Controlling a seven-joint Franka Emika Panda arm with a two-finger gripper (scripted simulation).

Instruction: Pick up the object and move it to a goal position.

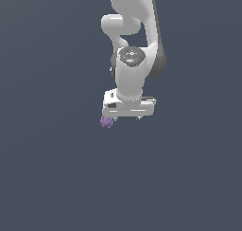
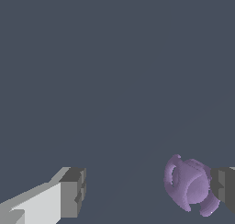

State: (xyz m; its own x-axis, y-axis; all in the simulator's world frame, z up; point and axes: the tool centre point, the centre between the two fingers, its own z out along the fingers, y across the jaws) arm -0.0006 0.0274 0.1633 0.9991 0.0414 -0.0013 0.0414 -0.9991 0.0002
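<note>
The object (image 2: 190,187) — purple and lumpy — sits outside the gap between our gripper's (image 2: 147,191) 2 widely spread fingers, below and beyond 1 finger (image 2: 224,186), nothing clamped. In the exterior view the object (image 1: 107,122) peeks out under the gripper (image 1: 126,116) — fingertips mostly hidden by the hand
</note>
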